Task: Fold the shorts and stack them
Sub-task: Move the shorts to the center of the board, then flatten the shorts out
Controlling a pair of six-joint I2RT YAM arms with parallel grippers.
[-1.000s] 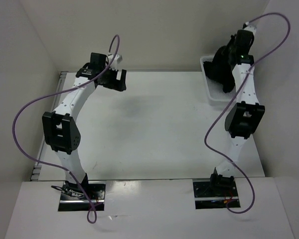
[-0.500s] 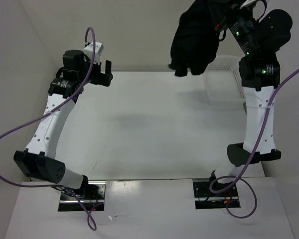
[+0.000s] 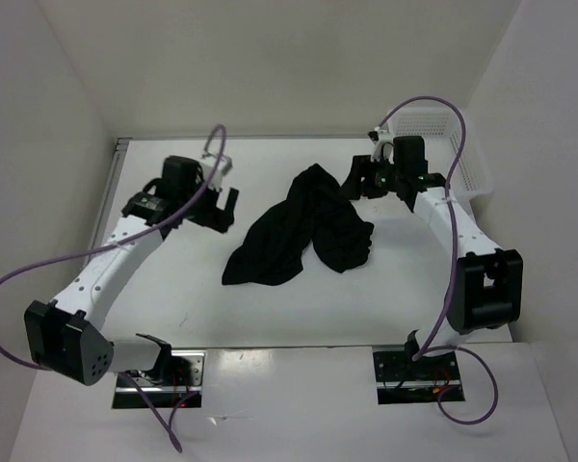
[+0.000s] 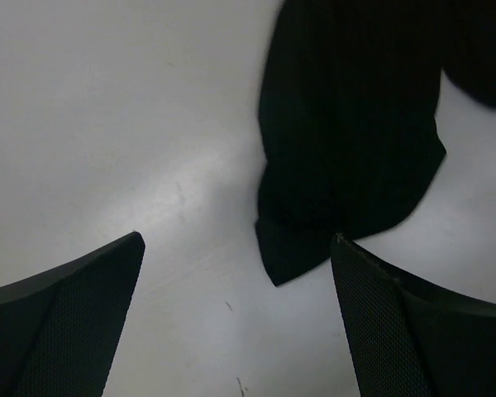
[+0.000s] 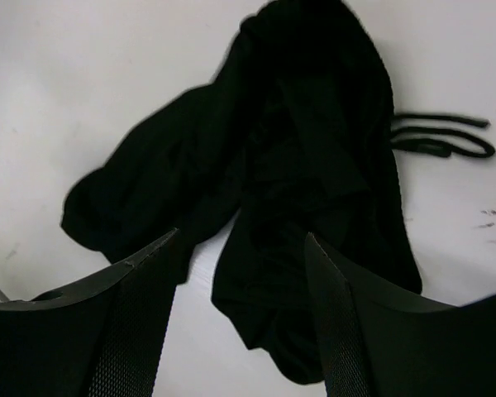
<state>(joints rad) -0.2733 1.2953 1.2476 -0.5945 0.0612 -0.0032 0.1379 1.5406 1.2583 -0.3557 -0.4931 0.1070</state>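
Left gripper, right gripper spread, empty. Shorts bunched (drawstring trailing): risk pinching several layers, dragging heap unflattened.

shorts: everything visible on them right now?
The shorts are plain black soft fabric, lying crumpled and unfolded in a heap on the white table, between the two arms. The heap splits into two lobes toward the near edge. A thin black drawstring trails loose onto the table. Nothing grips them: the left gripper and right gripper are both open, close to the fabric.
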